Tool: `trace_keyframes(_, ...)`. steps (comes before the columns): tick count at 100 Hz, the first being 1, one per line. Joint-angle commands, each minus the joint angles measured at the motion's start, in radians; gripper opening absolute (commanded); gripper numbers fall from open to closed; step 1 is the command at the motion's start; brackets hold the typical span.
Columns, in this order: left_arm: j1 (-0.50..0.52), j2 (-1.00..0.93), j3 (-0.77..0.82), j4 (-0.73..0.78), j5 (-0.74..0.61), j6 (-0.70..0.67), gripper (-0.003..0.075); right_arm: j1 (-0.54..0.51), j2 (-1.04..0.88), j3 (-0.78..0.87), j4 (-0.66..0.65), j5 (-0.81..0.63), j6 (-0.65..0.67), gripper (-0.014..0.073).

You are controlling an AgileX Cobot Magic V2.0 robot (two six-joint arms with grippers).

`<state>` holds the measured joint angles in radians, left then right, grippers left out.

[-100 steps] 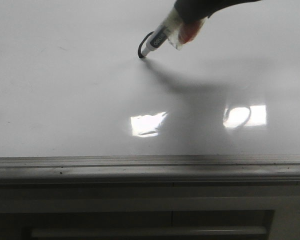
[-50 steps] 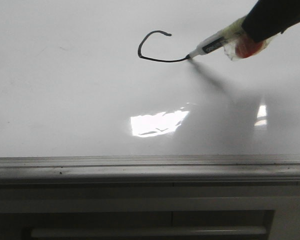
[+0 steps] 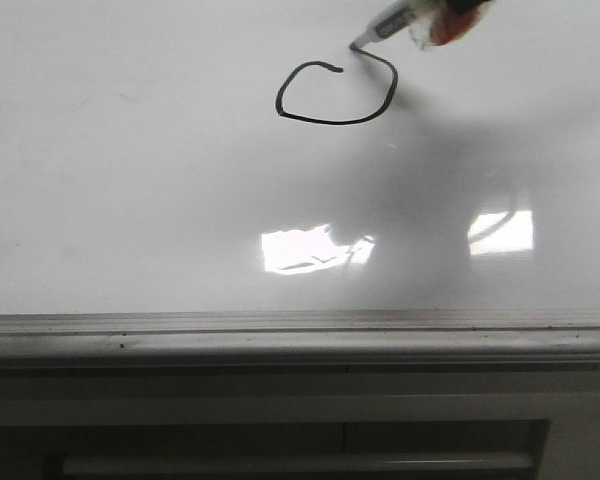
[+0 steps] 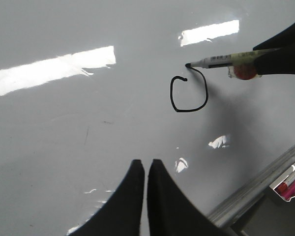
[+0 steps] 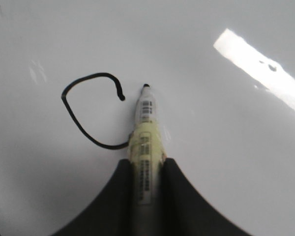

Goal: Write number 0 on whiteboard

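Right hand pinching marker, tip just beside the number 0's hooked start on whiteboard, gap lies ahead-left of tip; left hand pressed together, well apart

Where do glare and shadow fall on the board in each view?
Front view: two bright glare patches on the whiteboard, a soft arm shadow right of the 0. Left wrist view: long glare strips beyond the 0, a shadow under the marker. Right wrist view: one glare bar, hardly any shadow.

Marker pen tip at nearly closed number 0
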<state>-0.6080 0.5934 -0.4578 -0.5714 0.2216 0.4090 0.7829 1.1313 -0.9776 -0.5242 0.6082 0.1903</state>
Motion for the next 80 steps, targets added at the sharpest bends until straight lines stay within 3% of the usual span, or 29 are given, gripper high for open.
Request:
trace_keyframes(1,0.003,-0.001,-0.027,-0.013,-0.05,-0.007,-0.002,0.018,0.017,-0.04,-0.021,-0.033,0.005,-0.0048)
trace_keyframes(21,0.003,-0.001,-0.027,-0.013,-0.046,-0.007,-0.002,0.103,0.042,-0.044,-0.021,0.001,0.005,-0.0047)
trace_keyframes(45,0.003,-0.001,-0.027,-0.013,-0.02,-0.007,-0.002,0.11,-0.013,-0.084,-0.025,0.024,0.005,-0.0048)
trace_keyframes(62,0.003,-0.001,-0.044,-0.011,-0.024,0.002,-0.0005,0.167,-0.144,-0.147,-0.025,-0.062,0.005,-0.0048)
trace_keyframes(69,0.003,-0.001,-0.093,-0.006,0.034,0.087,0.0092,0.203,-0.187,-0.15,-0.017,-0.1,0.005,-0.0048)
trace_keyframes(80,0.003,0.004,-0.218,-0.006,0.195,0.263,0.0385,0.277,-0.198,-0.15,0.027,-0.063,0.005,-0.0048)
